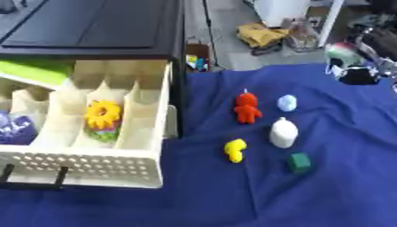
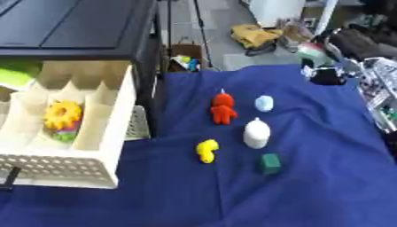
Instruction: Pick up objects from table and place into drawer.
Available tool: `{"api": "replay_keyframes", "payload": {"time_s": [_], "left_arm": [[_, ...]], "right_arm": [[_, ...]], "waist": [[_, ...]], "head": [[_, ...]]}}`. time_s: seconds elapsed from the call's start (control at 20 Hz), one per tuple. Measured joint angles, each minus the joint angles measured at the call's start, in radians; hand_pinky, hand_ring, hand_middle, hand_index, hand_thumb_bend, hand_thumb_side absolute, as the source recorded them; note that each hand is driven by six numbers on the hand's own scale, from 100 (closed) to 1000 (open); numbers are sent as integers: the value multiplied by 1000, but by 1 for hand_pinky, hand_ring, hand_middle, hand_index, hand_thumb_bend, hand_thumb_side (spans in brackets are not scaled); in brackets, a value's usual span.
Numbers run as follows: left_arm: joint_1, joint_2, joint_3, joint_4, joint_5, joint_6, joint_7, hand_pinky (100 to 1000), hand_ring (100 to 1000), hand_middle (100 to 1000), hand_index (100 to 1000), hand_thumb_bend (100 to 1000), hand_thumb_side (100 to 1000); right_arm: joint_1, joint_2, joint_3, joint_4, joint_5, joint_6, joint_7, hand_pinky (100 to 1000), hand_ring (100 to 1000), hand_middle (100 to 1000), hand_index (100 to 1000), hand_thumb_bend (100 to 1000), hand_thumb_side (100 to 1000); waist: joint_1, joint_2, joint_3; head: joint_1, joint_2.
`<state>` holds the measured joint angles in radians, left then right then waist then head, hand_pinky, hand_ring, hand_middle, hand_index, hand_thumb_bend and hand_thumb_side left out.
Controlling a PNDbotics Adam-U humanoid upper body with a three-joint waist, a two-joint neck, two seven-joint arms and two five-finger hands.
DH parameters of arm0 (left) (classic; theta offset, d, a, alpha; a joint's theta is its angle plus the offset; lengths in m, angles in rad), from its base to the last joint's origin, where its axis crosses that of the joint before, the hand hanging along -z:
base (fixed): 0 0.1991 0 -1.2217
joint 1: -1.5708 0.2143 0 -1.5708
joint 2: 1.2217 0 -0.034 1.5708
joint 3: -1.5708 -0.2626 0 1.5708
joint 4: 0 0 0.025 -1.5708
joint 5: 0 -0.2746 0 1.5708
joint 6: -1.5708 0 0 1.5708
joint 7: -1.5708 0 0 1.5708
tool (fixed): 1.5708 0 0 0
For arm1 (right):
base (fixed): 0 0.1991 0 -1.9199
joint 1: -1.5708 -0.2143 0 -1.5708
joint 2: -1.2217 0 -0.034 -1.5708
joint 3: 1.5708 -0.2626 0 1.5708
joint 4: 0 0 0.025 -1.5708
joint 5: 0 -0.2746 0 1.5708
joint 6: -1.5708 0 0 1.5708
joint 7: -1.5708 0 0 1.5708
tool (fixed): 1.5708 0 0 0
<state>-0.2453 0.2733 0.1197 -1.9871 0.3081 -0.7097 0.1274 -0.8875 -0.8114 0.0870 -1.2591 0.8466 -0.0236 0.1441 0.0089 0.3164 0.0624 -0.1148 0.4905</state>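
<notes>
Objects still to be moved: five, grouped on the blue cloth [image 1: 325, 195], all well apart from the drawer [image 1: 85, 166].
- yellow piece [image 1: 235, 150]: nearest the drawer's open side
- red figure [image 1: 247, 108]: farther back
- white bottle shape [image 1: 284, 133]: between the red figure and the green cube [image 1: 299, 162]
- pale blue piece [image 1: 287, 103]: just behind the white one

The drawer is pulled out of the black cabinet [image 1: 93, 26] and split into long compartments. A yellow flower toy [image 1: 103, 116] is already lodged in one; something purple [image 1: 15, 128] is seen further left. The rightmost compartment looks free.

Hand pose: the right hand is shown at the top right of both views, but its finger state (spread, closed or pinching) cannot be told. Places can be referenced to that hand, which is beyond the group at the far right. It can also be noted that the group lies on the right arm's side and the drawer on the left arm's side.

Step in hand, as judged: reach for the first pick, not yet begun.

How it is best done:
- The right hand is probably better suited, since the group is on its side.
- The yellow piece should be taken first: it is on the outside of the group, with nothing beside it to be knocked.
- The white bottle shape stands upright and is likely to tip if brushed, so its neighbours should be approached from above, not swept from the side.
- The drawer's right wall should be cleared from above before release, and a free compartment should be aimed at.
</notes>
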Motion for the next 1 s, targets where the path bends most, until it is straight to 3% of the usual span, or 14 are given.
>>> {"api": "replay_keyframes", "payload": {"time_s": [0.3,0.65,1.0], "left_arm": [[2,8,0,0,7,3,2,610,765,761,896,380,1000],[5,21,0,0,17,8,5,611,764,760,895,379,1000],[6,27,0,0,29,11,4,611,763,759,895,379,1000]], "right_arm": [[-4,-28,24,-201,-67,25,0,736,841,680,727,100,325],[-63,-37,78,-392,-141,44,26,737,838,669,720,100,376],[-155,38,155,-500,-184,41,90,732,836,678,724,100,385]], "waist": [[-14,-15,-1],[-30,-33,0],[-36,-44,12]], "head": [[11,1],[24,2],[27,11]]}}
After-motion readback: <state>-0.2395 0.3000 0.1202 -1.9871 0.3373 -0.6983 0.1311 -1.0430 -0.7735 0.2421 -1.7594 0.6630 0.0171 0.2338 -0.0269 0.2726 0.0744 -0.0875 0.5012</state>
